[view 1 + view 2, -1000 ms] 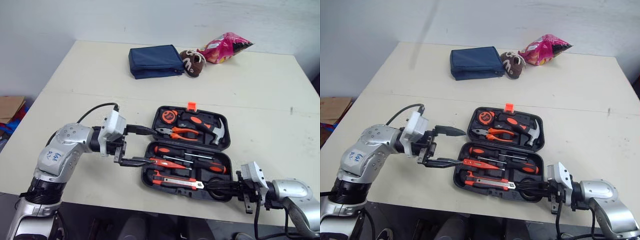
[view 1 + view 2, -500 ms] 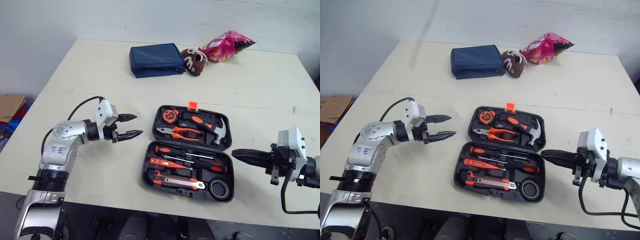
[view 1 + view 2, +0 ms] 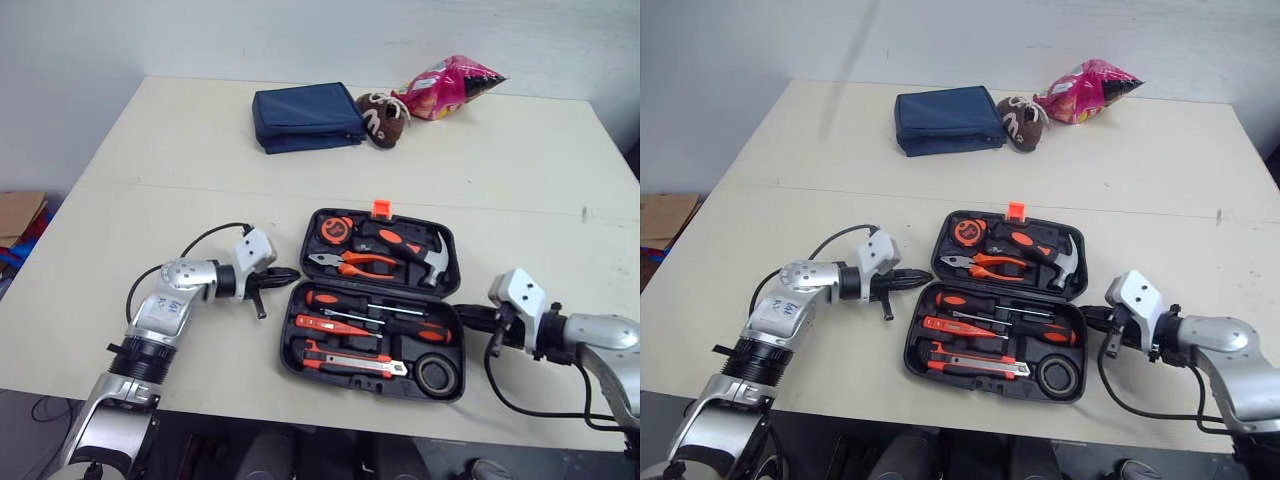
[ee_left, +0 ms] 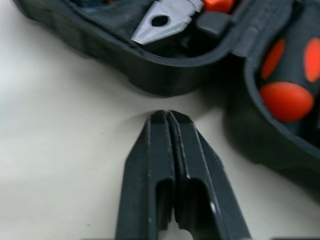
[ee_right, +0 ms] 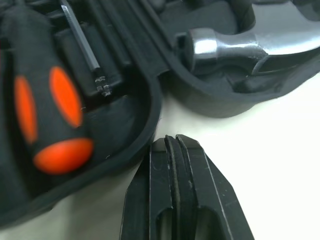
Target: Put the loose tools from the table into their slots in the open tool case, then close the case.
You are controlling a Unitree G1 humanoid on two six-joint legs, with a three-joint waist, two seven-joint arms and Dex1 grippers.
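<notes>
– Left eye view: where is the tool case (image 3: 375, 300) seen?

– It is seen lying open on the counter (image 3: 150, 180), in the lower middle of the frame, with the lid half toward the top and the base half toward the bottom.

– What is held in it?

– A tape measure (image 3: 338, 231), pliers (image 3: 350, 265) and a hammer (image 3: 425, 255) are seated in the lid half. Screwdrivers (image 3: 350, 300), a utility knife (image 3: 350, 360) and a roll of tape (image 3: 437, 372) are seated in the base half.

– How is the left claw (image 3: 288, 272) placed?

– It is laid low over the counter at the case's left edge, level with the hinge line, tip pointed at the case. In the left wrist view its fingers (image 4: 155, 150) are pressed together on nothing, just beside the case wall; whether it is touched cannot be told.

– And the right claw (image 3: 458, 316)?

– It is placed likewise at the case's right edge, by the hinge line. In the right wrist view its fingers (image 5: 160, 170) are closed together and empty, the tip almost against the base's rim, with the hammer's head just beyond.

– What else is found on the counter?

– A blue pouch (image 3: 305, 117), a small brown shoe (image 3: 385, 108) and a pink snack bag (image 3: 450, 85) are grouped at the upper middle, well apart from the case.
</notes>
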